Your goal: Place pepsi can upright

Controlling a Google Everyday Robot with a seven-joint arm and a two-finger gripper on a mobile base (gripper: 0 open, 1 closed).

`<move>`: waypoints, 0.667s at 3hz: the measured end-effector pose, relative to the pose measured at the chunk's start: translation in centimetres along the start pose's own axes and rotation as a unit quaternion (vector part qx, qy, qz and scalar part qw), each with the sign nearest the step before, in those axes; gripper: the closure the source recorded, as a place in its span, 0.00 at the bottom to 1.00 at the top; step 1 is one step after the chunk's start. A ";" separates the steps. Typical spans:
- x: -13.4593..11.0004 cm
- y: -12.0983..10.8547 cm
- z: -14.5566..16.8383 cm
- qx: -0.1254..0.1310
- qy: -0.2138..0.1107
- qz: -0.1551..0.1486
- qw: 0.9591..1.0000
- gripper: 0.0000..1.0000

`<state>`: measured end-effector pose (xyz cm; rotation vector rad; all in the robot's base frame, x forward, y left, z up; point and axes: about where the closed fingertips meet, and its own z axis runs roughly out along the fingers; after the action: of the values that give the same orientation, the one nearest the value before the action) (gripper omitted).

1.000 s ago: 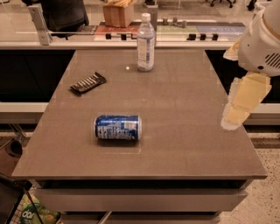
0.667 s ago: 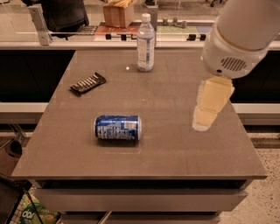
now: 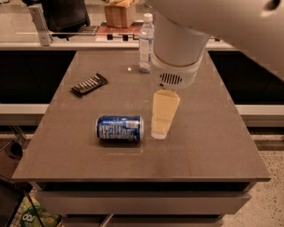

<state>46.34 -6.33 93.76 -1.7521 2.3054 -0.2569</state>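
Observation:
The pepsi can [image 3: 120, 128] is blue with white print. It lies on its side on the brown table [image 3: 208, 146], near the middle front, with its length running left to right. My gripper [image 3: 160, 127] hangs from the white arm above the table, just right of the can's right end. Its cream-coloured finger [image 3: 164, 113] points down, with the tip close to the can and well above the table surface. I see one finger edge-on.
A clear plastic water bottle [image 3: 146, 43] stands at the table's back centre. A dark snack bar [image 3: 89, 84] lies at the left back. A counter with a brown box [image 3: 120, 13] runs behind the table. The table's front edge is some way from the can.
My arm has swung from the table's right edge leftward to the centre, bringing the gripper right beside the can. The can, bottle and snack bar have not moved.

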 end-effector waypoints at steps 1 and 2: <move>-2.5 1.1 2.1 -0.026 -0.006 -0.017 0.999 0.00; -4.7 2.0 3.4 -0.049 -0.023 -0.037 0.998 0.00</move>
<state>46.69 -1.31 90.29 -1.8721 2.2601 -0.1162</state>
